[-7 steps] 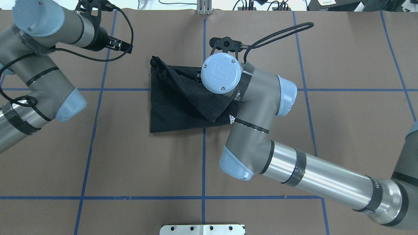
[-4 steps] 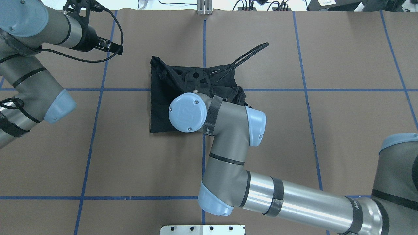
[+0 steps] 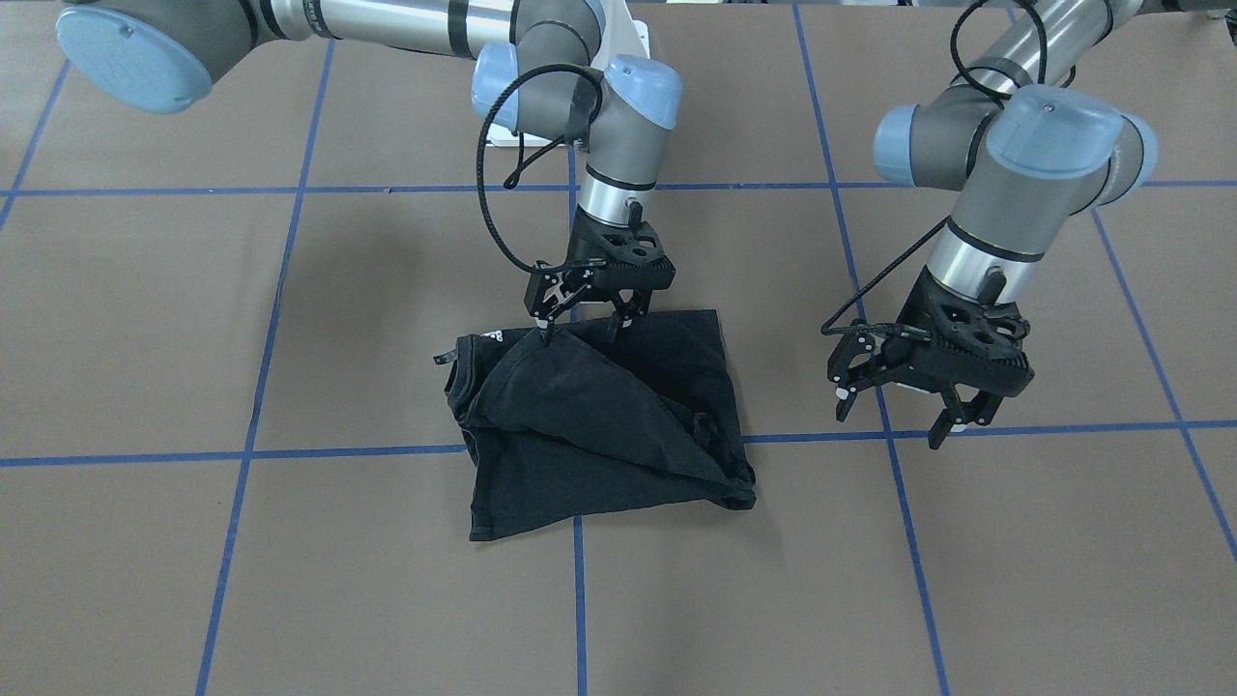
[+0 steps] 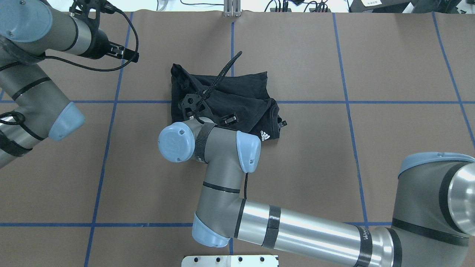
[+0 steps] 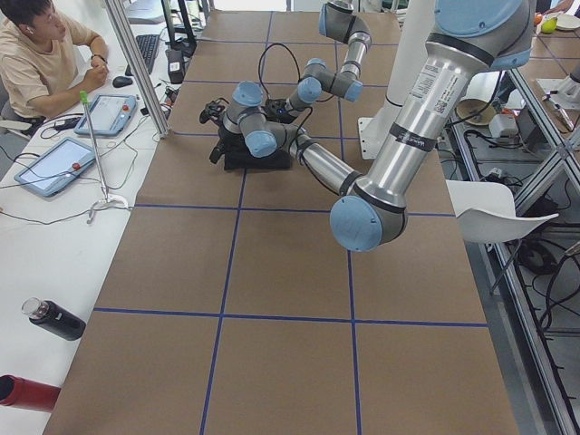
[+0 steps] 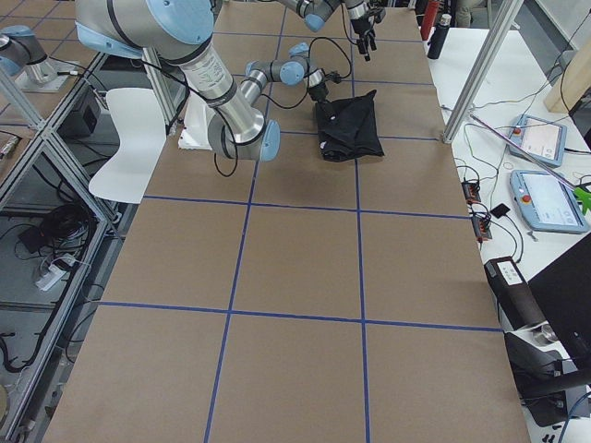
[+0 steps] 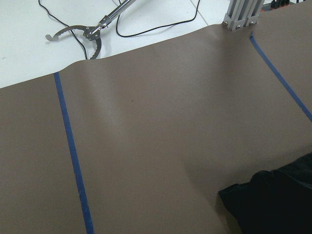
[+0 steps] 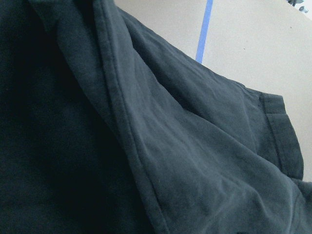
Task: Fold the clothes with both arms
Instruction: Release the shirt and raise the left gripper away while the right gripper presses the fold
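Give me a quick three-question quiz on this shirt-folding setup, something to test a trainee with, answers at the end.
1. True or false: the left gripper is touching the T-shirt.
2. Which gripper is at the T-shirt? A) left B) right C) both
3. Fill in the blank: the T-shirt lies across a ___ tape line on the table.

Key:
1. False. It hangs open over the table, beside the T-shirt and apart from it.
2. B. The right gripper is at a raised fold, with its jaws open.
3. Blue.
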Action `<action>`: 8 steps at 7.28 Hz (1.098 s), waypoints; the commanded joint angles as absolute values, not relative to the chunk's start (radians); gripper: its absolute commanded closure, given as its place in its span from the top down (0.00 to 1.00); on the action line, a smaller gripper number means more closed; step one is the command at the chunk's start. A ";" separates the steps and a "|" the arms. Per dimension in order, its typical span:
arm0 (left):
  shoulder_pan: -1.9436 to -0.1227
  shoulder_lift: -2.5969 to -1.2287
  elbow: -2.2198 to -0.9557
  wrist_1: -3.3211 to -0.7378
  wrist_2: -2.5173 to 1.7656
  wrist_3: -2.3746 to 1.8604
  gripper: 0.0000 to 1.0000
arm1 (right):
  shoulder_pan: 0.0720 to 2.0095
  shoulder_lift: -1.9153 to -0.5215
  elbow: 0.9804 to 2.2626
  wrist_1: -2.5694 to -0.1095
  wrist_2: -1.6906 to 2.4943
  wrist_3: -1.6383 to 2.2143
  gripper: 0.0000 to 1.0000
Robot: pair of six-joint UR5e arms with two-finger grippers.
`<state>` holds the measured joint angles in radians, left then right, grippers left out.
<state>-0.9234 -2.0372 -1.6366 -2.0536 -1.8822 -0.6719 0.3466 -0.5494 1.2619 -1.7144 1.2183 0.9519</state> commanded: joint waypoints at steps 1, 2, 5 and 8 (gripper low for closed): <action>-0.922 -2.037 -1.637 -2.054 -1.882 -0.673 1.00 | 0.348 -0.560 1.258 -1.755 1.187 0.824 0.66; -0.922 -2.037 -1.637 -2.054 -1.882 -0.673 1.00 | 0.350 -0.574 1.268 -1.759 1.186 0.784 0.58; -0.920 -2.037 -1.637 -2.054 -1.882 -0.689 1.00 | 0.431 -0.569 1.281 -1.749 1.181 0.683 0.42; -0.922 -2.037 -1.638 -2.054 -1.881 -0.713 1.00 | 0.572 -0.563 1.118 -1.537 1.183 0.624 0.40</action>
